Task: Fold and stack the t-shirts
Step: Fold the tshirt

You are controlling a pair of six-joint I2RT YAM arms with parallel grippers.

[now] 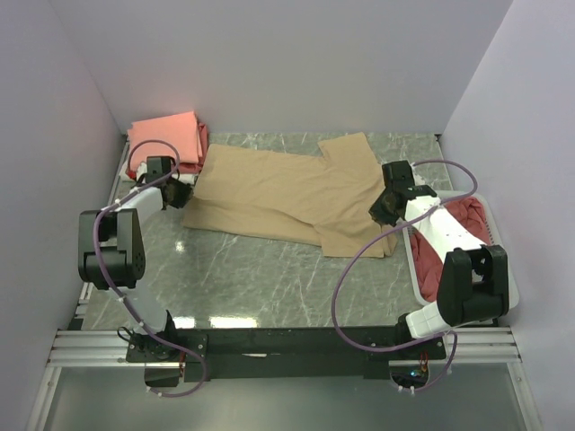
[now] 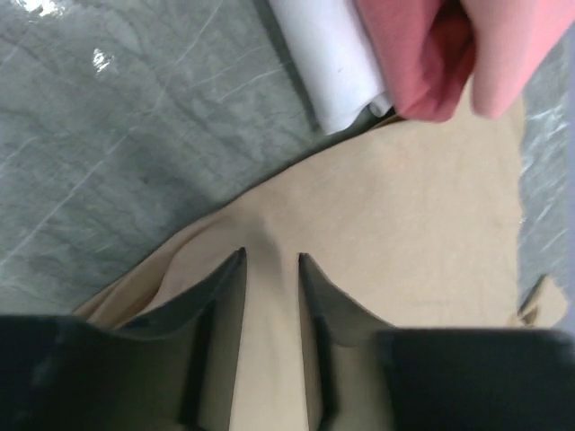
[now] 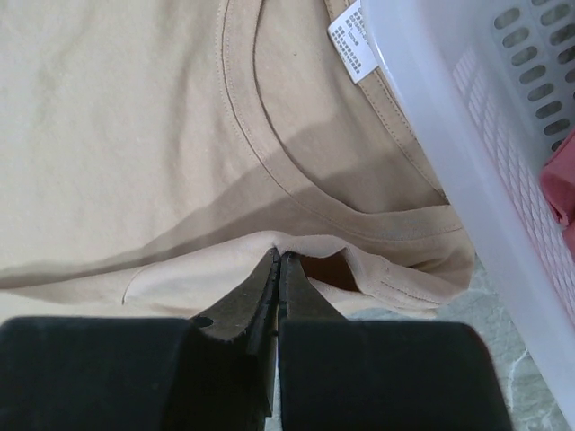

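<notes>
The right gripper (image 3: pixel 277 256) is clamped tight on a raised fold of the tan t-shirt (image 3: pixel 135 135), just below the neckline and its neck label (image 3: pixel 353 40). At the shirt's other end the left gripper (image 2: pixel 271 256) has its jaws a little apart with tan cloth showing between them, and it seems to grip nothing. From above, the tan shirt lies spread across the middle of the marble table (image 1: pixel 252 278), sleeves out and not yet folded. In the upper left a folded salmon-pink t-shirt (image 1: pixel 166 135) sits on a red t-shirt (image 1: pixel 205 139), so a stack is begun. At the right, the white slatted basket (image 1: pixel 416 265) holds a dusty red t-shirt (image 1: pixel 467 215). I'd say the job is partway through: this shirt needs folding and stacking, then the basket's.
</notes>
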